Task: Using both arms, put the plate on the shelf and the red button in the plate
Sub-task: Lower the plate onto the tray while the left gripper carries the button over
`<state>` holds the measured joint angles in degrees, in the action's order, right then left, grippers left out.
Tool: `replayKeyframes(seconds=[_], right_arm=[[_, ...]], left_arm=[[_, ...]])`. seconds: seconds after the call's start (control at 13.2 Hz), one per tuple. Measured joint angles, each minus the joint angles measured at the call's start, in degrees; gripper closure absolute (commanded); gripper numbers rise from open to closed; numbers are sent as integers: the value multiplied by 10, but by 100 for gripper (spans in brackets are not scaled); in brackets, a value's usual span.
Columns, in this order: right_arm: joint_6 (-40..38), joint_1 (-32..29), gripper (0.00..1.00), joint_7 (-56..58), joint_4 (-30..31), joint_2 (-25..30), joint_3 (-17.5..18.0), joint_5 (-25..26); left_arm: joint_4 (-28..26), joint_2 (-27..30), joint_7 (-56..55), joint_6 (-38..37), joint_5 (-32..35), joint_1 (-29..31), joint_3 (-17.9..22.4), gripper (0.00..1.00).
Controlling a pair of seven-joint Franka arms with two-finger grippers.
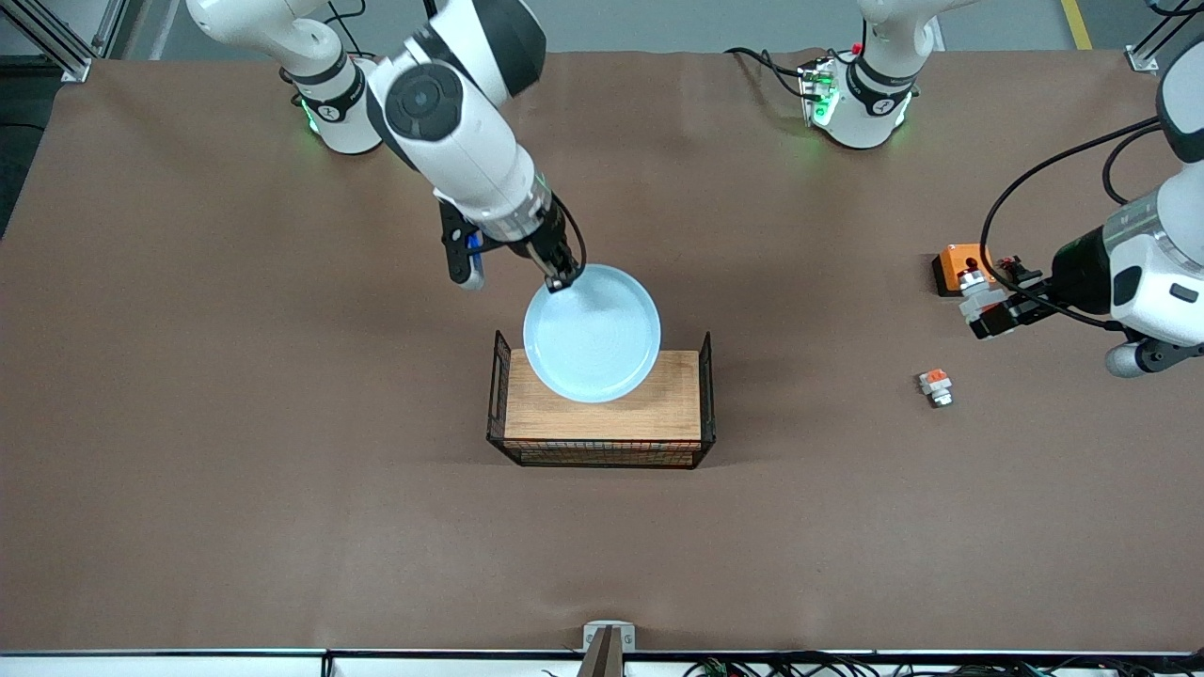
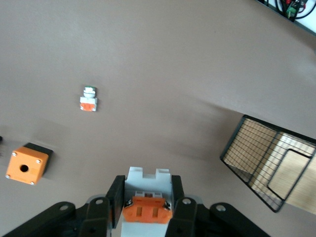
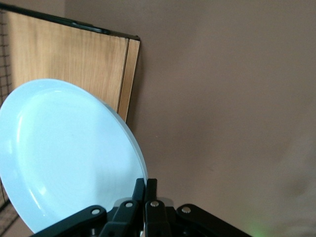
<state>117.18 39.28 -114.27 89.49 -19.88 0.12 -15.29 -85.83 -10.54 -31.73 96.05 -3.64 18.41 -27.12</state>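
- Front view: we see the right gripper pinching the rim of the pale blue plate, held over the wire basket with its wooden board. The left gripper hangs near the orange box.
- Left wrist view: our left gripper's fingers clamp the red button; a similar white-orange part lies on the table.
- Right wrist view: the right gripper's fingers, pressed together, nip the plate's edge.

- You have a wire basket with a wooden floor at table centre.
- At its three o'clock lies a small white-orange part.
- An orange box sits at that part's twelve o'clock.
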Motion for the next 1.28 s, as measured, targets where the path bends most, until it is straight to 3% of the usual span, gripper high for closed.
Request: replayKeyframes(seconds=[0.23, 0.83, 1.28], right_arm=[[20, 7, 96, -30, -9, -40, 0, 0], [20, 12, 96, -33, -44, -84, -4, 0], [20, 12, 95, -7, -76, -121, -12, 0]], left_arm=[[2, 0, -24, -1, 0, -1, -20, 100], [2, 0, -92, -1, 0, -6, -50, 100], [6, -13, -221, -1, 0, -75, -54, 100]])
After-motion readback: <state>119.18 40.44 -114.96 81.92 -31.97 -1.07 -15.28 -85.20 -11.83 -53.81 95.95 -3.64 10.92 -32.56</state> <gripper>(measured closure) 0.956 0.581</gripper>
